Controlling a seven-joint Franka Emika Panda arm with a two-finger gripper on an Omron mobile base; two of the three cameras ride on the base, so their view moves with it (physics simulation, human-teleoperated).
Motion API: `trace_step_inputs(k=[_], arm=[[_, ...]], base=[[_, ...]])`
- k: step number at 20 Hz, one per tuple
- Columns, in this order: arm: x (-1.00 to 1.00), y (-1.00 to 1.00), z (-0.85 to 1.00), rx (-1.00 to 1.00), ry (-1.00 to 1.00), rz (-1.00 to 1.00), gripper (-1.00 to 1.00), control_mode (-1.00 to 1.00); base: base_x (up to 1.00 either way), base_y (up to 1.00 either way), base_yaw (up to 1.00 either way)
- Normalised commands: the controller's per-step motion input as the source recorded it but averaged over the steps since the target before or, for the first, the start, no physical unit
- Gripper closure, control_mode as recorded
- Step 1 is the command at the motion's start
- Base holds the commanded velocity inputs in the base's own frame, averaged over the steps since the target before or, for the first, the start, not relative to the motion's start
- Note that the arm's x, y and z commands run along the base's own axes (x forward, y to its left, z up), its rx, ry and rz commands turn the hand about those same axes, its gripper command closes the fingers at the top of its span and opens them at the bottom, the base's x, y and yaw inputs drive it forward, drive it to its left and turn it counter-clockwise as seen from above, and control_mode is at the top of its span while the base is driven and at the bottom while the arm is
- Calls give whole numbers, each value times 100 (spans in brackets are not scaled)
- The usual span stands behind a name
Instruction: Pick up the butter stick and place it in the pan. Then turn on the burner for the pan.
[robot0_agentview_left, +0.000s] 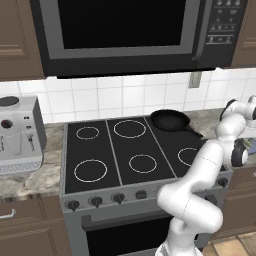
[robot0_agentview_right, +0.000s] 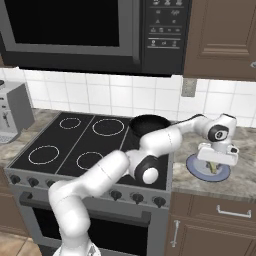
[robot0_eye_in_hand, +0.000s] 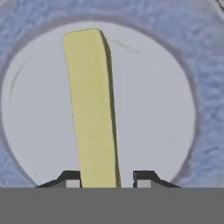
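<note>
The butter stick (robot0_eye_in_hand: 91, 109) lies on the round blue-grey plate (robot0_eye_in_hand: 166, 109), running lengthwise between the two dark fingertips (robot0_eye_in_hand: 70, 177) of the gripper (robot0_eye_in_hand: 106, 178). The left tip sits against the stick; a narrow gap shows on the right side, so whether the jaws are clamped on it cannot be told. From the right base view, the gripper (robot0_agentview_right: 216, 161) is lowered directly over the plate (robot0_agentview_right: 196, 167), which rests on the stone counter (robot0_agentview_right: 240, 165) to the right of the stove (robot0_agentview_right: 55, 145). The black pan (robot0_agentview_right: 149, 124) sits on the stove's rear right burner, apart from the plate.
</note>
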Motion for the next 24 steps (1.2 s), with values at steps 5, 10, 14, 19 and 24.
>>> trace_step_inputs(k=[5, 10, 14, 19, 24], arm=[[-15, 10, 0, 0, 1, 0, 100, -100], [-17, 25, 0, 0, 0, 0, 100, -100], [-14, 33, 5, 0, 0, 0, 100, -100], [-45, 31, 14, 0, 0, 0, 100, -100], [-45, 27, 25, 0, 0, 0, 100, -100]], base=[[0, 0, 0], [0, 0, 0], [0, 0, 0], [0, 0, 0], [0, 0, 0]])
